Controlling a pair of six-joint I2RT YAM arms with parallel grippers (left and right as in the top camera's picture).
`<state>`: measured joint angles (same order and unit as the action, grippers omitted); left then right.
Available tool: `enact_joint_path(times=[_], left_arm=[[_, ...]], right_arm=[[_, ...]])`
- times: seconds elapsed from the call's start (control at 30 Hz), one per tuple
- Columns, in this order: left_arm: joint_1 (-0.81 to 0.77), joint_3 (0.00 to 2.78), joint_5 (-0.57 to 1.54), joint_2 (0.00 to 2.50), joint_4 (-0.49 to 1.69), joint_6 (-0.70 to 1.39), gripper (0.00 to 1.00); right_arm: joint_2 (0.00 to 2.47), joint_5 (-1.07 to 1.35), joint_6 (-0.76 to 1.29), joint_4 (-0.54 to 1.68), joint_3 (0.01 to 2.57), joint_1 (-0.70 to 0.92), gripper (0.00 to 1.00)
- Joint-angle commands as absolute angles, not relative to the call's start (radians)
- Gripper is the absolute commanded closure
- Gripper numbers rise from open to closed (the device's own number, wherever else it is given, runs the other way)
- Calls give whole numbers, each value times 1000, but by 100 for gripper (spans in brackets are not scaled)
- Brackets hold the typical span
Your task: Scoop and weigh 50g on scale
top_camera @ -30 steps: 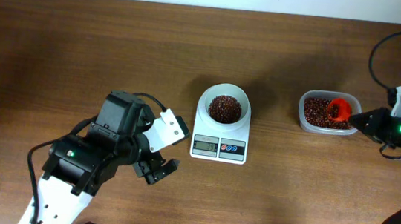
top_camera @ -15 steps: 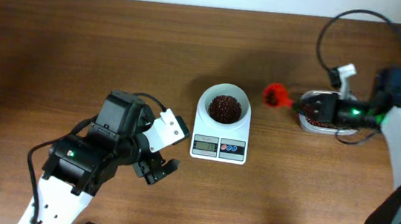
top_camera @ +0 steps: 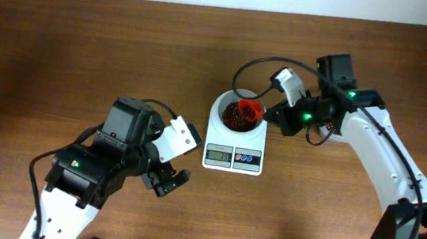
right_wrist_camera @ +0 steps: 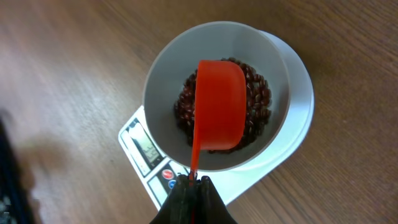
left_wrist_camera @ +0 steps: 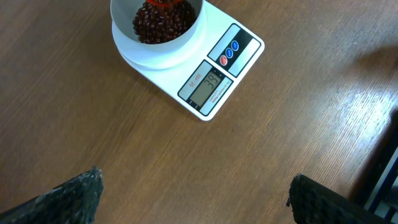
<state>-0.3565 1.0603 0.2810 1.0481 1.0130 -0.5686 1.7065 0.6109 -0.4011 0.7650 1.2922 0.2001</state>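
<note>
The white scale (top_camera: 233, 155) stands mid-table with its round bowl (top_camera: 221, 104) on top, and the reddish-brown beans (top_camera: 233, 118) lie heaped in the bowl. My right gripper (top_camera: 272, 115) is shut on the handle of an orange scoop (top_camera: 251, 107), holding it over the bowl. In the right wrist view the scoop (right_wrist_camera: 219, 112) shows a plain orange face above the beans (right_wrist_camera: 256, 102), with the gripper (right_wrist_camera: 193, 184) pinching its thin handle. My left gripper (top_camera: 166, 180) hangs open left of the scale, with nothing between its fingers (left_wrist_camera: 68, 199). The left wrist view shows the scale's display (left_wrist_camera: 209, 83).
The scale's red and blue buttons (left_wrist_camera: 227, 53) sit beside the display. My right arm (top_camera: 376, 156) stretches from the right edge across the spot where the bean tub stood. A black cable (top_camera: 253, 63) loops above the bowl. Bare wood lies in front of the scale.
My right gripper has carried the orange scoop leftward from the tub at the right to over the scale's bowl. The left arm has not moved.
</note>
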Motion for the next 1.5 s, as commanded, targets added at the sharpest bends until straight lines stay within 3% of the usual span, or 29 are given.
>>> enact_joint_path(times=[0.0, 0.47, 0.57, 1.2, 1.27, 1.33, 1.47], left_arm=[[-349, 1077, 292, 1045, 1012, -585, 1], [-349, 1077, 292, 1045, 1012, -585, 1], [-349, 1077, 292, 1045, 1012, -585, 1], [-349, 1077, 292, 1045, 1012, -585, 1], [-349, 1077, 292, 1045, 1012, -585, 1], [-349, 1077, 292, 1045, 1012, -585, 1], [-349, 1077, 292, 1045, 1012, -585, 1]], right_arm=[[1687, 529, -419, 762, 1328, 245, 96], [1648, 353, -424, 751, 1376, 333, 96], [1648, 212, -445, 754, 1376, 389, 96], [1635, 194, -429, 735, 1389, 392, 96], [1635, 245, -362, 722, 1394, 432, 96], [1635, 28, -362, 743, 1394, 499, 96], [1589, 51, -245, 744, 1447, 451, 96]])
